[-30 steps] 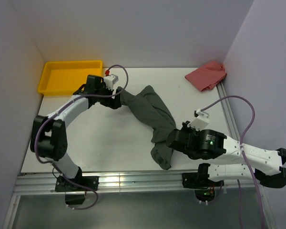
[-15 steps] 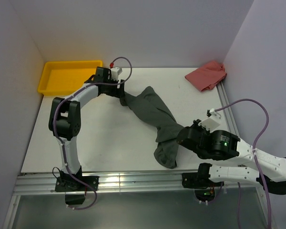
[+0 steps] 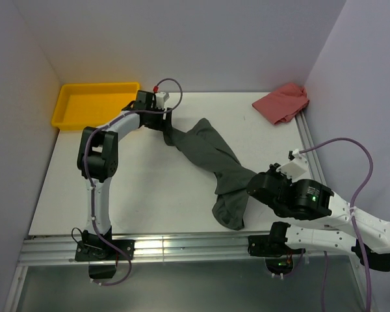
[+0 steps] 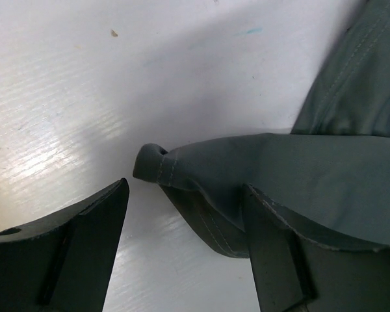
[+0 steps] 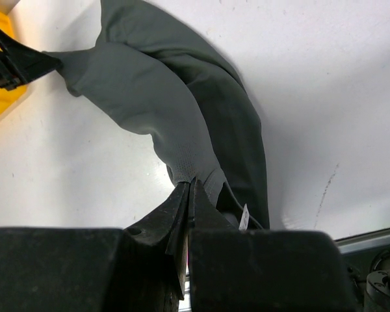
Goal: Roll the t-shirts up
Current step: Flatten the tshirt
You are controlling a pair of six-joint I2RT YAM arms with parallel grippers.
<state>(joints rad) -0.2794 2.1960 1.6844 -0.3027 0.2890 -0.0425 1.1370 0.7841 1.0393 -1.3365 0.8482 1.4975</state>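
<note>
Spreading-out step, I judge: right tool (image 5: 188, 187) pinches the grey t-shirt (image 3: 211, 156); left tool (image 4: 182, 195) stands wide around its far corner (ungripped). Next: close there, then stretch it flat on the bench (image 3: 149, 188).

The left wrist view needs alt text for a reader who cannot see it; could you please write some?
A stitched corner of a dark grey t-shirt pokes into the gap between two open black jaws. More of the cloth fills the picture's upper right corner, and a white table lies beneath.

The t-shirt (image 3: 208, 149) is dark grey-green, the tray (image 3: 91, 104) yellow, the cloth (image 3: 283, 103) apparently plain pinkish-red.
</note>
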